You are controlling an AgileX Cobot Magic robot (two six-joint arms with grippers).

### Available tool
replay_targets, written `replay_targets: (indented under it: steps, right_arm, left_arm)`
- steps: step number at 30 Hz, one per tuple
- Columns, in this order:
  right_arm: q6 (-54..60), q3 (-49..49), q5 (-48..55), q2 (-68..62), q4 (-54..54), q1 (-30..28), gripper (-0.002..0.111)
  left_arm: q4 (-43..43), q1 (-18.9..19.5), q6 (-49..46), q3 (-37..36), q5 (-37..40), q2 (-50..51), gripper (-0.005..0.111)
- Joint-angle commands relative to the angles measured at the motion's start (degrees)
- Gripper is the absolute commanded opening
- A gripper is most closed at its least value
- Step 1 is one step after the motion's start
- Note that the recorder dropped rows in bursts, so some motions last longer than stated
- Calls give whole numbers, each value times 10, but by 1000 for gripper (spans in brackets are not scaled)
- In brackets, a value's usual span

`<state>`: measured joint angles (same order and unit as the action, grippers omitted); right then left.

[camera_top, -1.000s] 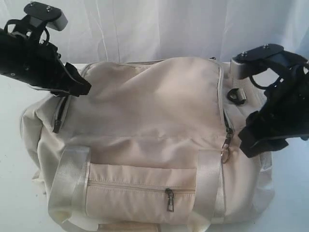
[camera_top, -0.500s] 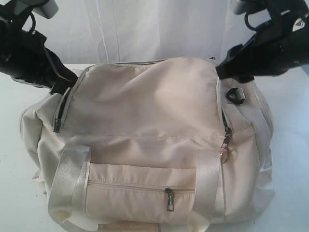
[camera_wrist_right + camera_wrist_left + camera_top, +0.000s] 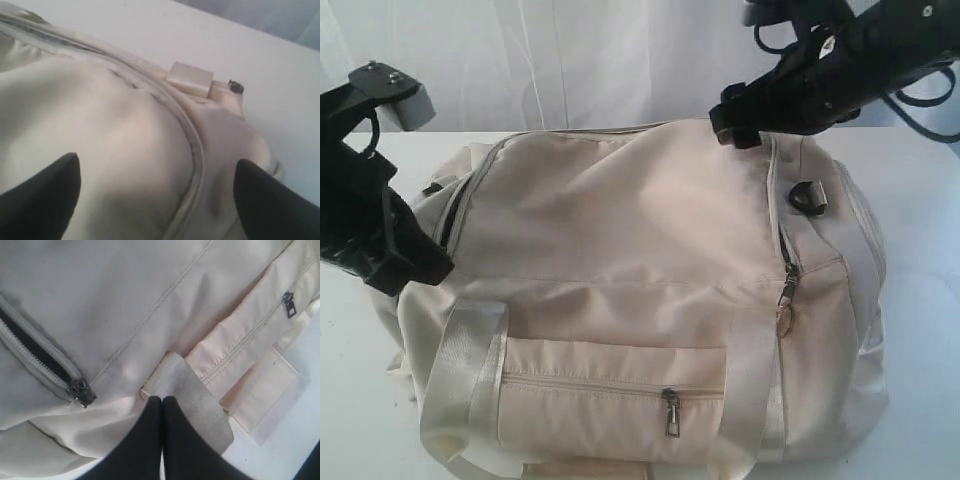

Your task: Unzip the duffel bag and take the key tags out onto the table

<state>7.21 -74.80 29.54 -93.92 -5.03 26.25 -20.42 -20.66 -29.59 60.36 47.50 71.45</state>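
Lower edge of the duffel bag (image 3: 620,240) beyond the exterior view's bottom border.

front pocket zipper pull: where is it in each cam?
Exterior: the front pocket zipper pull hangs low on the duffel bag, between the two webbing bands, nearer the right one.
Left wrist: the pull sits on the pocket zip, beyond the strap.
Right wrist: not in view.
Shared landmark: the main zipper shows in all three.

My right hand (image 3: 155,165) hangs over the cream duffel bag (image 3: 95,120), black fingertips (image 3: 50,187) spread wide on either side of a curving zipper seam (image 3: 196,145). A pale webbing tab (image 3: 189,79) sits at the bag's edge, with the white desk (image 3: 165,25) beyond.
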Motion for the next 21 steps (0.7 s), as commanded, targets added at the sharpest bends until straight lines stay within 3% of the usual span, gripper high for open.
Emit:
replay_targets:
  steps: [1,5,16,20,21]
  right_arm:
    - [-14,-26,47,-33,-1,-1,77]
    - [-14,-27,52,-30,-31,0,62]
    - [-10,-27,53,14,-48,0,0]
    - [34,-27,97,40,-76,0,0]
    - [99,-27,157,55,-132,0,0]
  left_arm:
    - [-12,-1,3,-3,0,-18,0]
    - [-13,-1,3,-3,-1,-22,0]
    - [-13,-1,3,-3,-5,-22,0]
    - [-13,-1,3,-3,-8,-22,0]
    - [-13,-1,5,-3,-10,-22,0]
